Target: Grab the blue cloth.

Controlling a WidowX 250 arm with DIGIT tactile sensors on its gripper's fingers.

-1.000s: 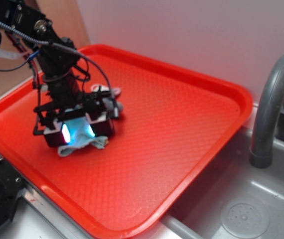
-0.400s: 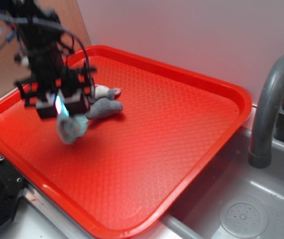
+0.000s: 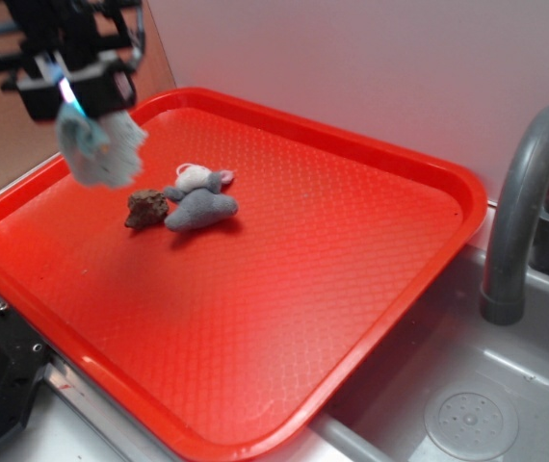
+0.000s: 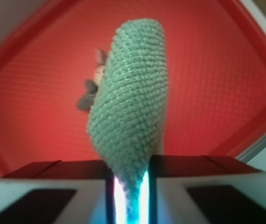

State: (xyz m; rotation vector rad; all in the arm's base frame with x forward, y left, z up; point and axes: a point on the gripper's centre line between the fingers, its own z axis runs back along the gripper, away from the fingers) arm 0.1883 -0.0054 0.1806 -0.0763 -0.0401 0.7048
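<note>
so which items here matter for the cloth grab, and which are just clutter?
Job:
- blue cloth, pinched and hanging clear of the tray
- gripper, shut on it

Lying about:
- grey plush mouse
- brown lump
- red tray
- sink
- faucet

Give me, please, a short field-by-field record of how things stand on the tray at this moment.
gripper: shut on the blue cloth, raised above the tray's far left corner
blue cloth: pinched at one end between the fingers, hanging free, clear of the tray surface
red tray: on the counter beside the sink
grey plush mouse: lying on the tray, apart from the cloth
brown lump: on the tray, just left of the mouse
sink: right of the tray, with a grey faucet
task state: cloth grasped and lifted
</note>
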